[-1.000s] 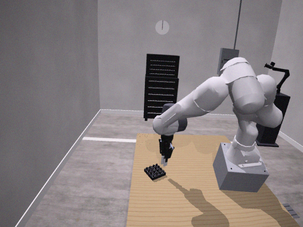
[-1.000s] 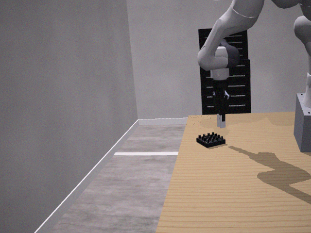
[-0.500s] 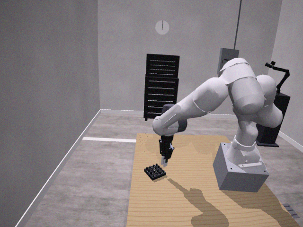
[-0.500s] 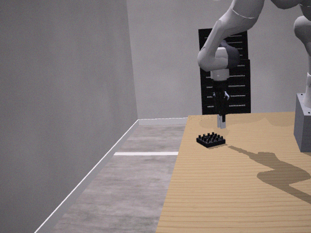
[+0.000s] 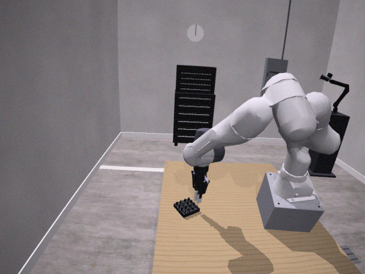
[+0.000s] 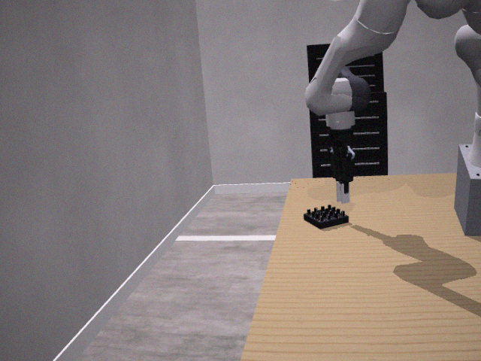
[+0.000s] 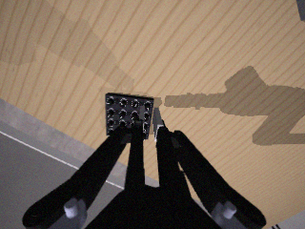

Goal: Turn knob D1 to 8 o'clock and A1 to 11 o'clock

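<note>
- Black knob box [image 5: 187, 207] [image 6: 327, 222] [image 7: 117, 108] stands near the wooden table's [image 5: 206, 256] [image 6: 330, 295] [image 7: 210, 38] left edge, toward the far-left corner in the top view.
- Gripper [image 5: 197, 201] [image 6: 343, 201] [image 7: 148, 113] hangs above and beside it, fingers slightly parted, apparently holding nothing.
- Likely step: lining up for a knob; settings are too small to read.
- Next calls for centring over D1 or A1, then lowering without brushing neighbours.
- Arm shadow crosses the planks; beyond stand dark drawers [image 5: 194, 109] [image 6: 382, 135] against a grey wall [image 5: 147, 73] [image 6: 248, 97].

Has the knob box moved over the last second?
No. In the top and exterior views, the knob box sits at the same place against the table's left edge, with no visible shift.
</note>
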### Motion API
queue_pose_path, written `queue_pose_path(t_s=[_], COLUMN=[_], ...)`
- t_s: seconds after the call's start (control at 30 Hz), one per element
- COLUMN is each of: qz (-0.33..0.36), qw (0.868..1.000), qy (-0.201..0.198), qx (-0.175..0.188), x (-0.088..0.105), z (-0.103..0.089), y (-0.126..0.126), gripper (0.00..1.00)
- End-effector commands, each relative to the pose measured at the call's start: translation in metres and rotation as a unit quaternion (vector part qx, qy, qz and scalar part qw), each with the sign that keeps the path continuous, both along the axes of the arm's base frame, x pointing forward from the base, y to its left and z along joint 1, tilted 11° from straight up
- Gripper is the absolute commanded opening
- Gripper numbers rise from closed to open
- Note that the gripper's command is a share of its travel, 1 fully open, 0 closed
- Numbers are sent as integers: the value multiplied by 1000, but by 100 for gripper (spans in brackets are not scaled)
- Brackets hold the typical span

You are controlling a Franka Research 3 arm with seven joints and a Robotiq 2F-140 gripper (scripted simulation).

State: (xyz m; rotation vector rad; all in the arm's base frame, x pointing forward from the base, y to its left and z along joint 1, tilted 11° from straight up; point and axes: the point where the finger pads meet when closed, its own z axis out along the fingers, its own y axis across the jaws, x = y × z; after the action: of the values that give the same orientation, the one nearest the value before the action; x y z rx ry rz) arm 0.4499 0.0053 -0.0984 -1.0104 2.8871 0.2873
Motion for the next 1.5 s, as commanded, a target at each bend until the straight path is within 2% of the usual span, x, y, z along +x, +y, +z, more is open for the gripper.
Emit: queue_pose_path(t_s=[0.0, 0.7, 1.47], qz=[0, 0, 0], qw=[1000, 1000, 1000], qy=[-2, -2, -2], qx=[-1, -1, -1], x=[2, 2, 2], z=[-5, -24, -26], y=[0, 4, 4], gripper=[12, 12, 12])
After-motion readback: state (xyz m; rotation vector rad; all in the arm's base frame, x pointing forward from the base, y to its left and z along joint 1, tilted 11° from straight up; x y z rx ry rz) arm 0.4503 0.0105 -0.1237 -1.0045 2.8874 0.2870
